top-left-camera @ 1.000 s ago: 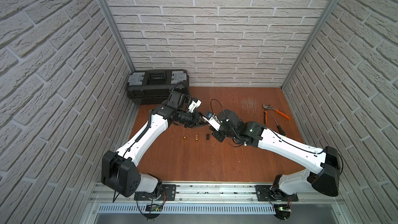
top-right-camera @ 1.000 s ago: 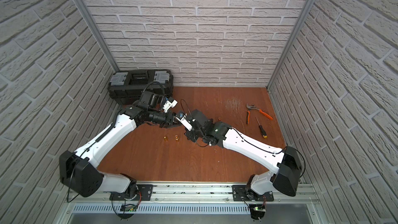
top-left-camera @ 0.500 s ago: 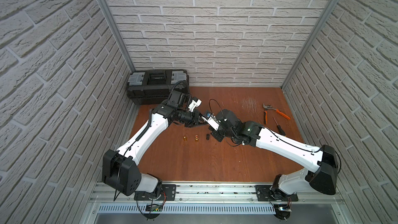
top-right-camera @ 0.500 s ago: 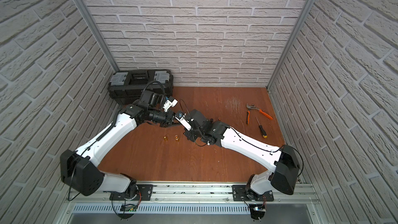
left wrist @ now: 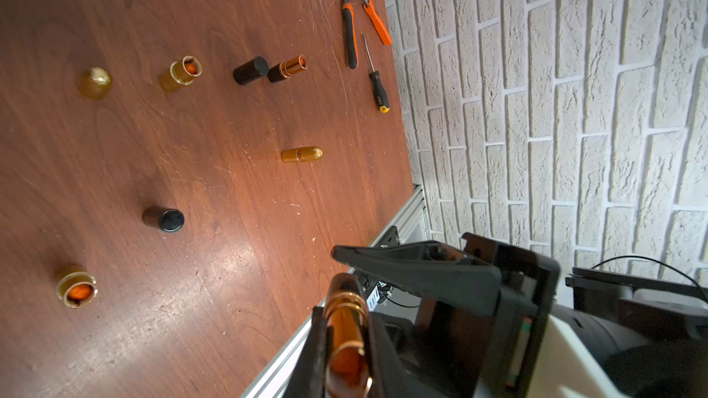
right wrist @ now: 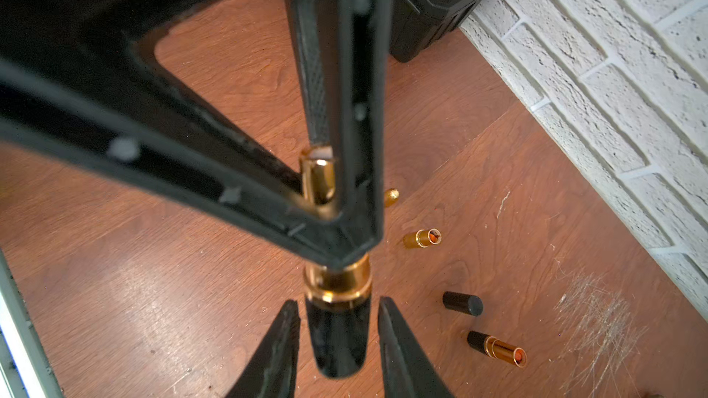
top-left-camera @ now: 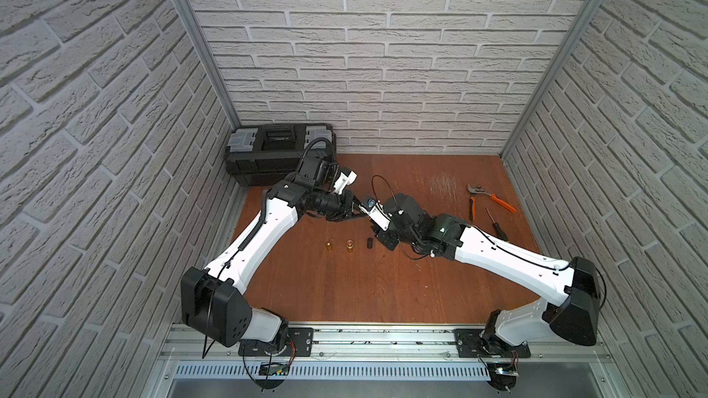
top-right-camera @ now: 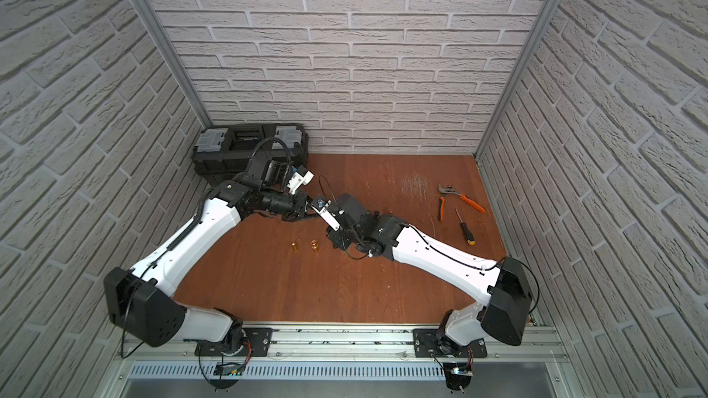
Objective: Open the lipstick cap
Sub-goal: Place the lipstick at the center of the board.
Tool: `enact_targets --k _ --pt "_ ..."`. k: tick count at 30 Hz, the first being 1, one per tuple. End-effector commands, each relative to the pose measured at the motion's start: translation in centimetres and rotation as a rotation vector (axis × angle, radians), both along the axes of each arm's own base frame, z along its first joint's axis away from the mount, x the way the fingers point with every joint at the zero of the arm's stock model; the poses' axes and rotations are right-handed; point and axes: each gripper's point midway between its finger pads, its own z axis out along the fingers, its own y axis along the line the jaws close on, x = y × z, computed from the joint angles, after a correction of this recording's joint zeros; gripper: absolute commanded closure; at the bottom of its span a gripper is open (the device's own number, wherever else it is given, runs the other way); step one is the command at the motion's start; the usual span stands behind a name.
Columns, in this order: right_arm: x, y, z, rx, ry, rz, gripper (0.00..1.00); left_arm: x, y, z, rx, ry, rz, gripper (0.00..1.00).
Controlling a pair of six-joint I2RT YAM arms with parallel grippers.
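The lipstick point(right wrist: 337, 285) is held in the air over the middle of the table. It has a gold tube, a gold ring band and a black end point(right wrist: 337, 338). My left gripper point(left wrist: 344, 323) is shut on the gold tube; in both top views it point(top-left-camera: 360, 214) meets the right arm tip to tip. My right gripper point(right wrist: 337, 306) is open around the black end, with a narrow gap on each side. I cannot tell whether that black end is the cap or the base.
On the table point(top-left-camera: 344, 292) below lie loose black caps point(left wrist: 164, 219), open gold lipstick bases point(left wrist: 76, 290) and a closed gold lipstick point(left wrist: 302, 155). Orange-handled pliers point(top-left-camera: 486, 199) and a screwdriver point(top-left-camera: 496, 223) lie at the right. A black toolbox point(top-left-camera: 279, 151) stands back left.
The right gripper's jaws have parted off the lipstick's black end. The left gripper's jaws have closed on the gold tube. Both arms have barely moved.
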Motion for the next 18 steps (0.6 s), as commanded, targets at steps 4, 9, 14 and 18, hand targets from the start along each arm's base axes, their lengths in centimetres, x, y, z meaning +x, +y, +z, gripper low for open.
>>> enact_targets --k 4,9,14,18 --pt "-0.4 -2.6 5.4 0.057 -0.116 -0.055 0.63 1.9 0.4 -3.3 0.206 -0.092 0.031 0.87" --pt "-1.0 -5.3 6.9 0.048 -0.157 -0.119 0.63 3.0 -2.1 -6.1 0.339 -0.225 0.013 0.88" --pt "-1.6 -7.9 7.6 0.028 -0.190 -0.181 0.63 3.4 -4.6 -8.9 0.544 -0.337 -0.048 0.86" --pt "-1.7 -8.9 7.9 0.010 -0.207 -0.203 0.63 3.4 -6.9 -10.8 0.561 -0.389 -0.072 0.86"
